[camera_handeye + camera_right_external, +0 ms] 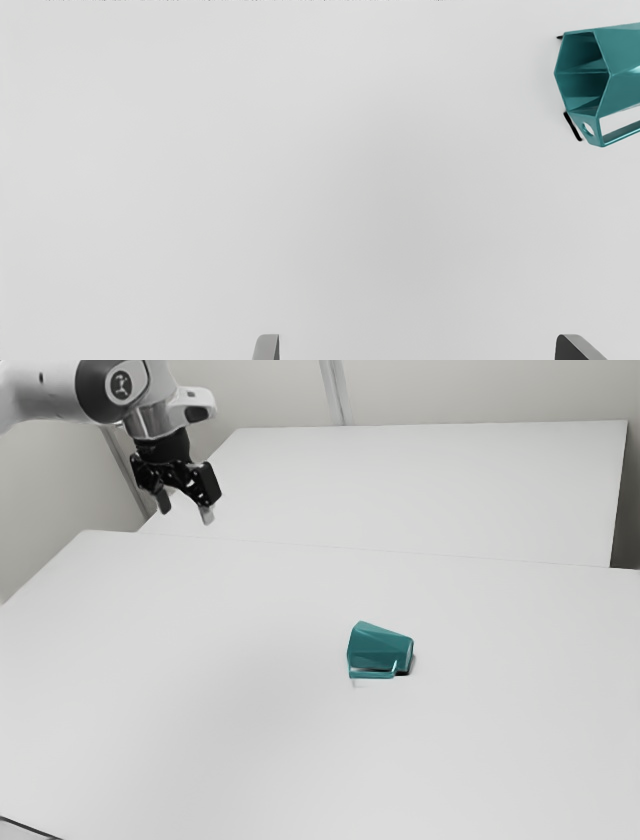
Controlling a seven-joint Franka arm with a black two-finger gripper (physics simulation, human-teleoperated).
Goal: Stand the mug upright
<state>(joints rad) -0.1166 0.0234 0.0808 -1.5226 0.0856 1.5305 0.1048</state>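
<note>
My gripper hangs high at the exterior view's upper left, well apart from the mug and above the table's surface. A teal faceted mug lies on its side near the middle of the exterior view, its handle lying toward that view's bottom edge. In the wrist view the mug is partly cut off by the picture's edge, and its hollow mouth faces the camera's side. The gripper stands open there, its two fingertips wide apart with nothing between them.
The white table bears the mug. Behind it in the exterior view is another white surface, with pale walls beyond. A thin dark line crosses the exterior view's lower left corner.
</note>
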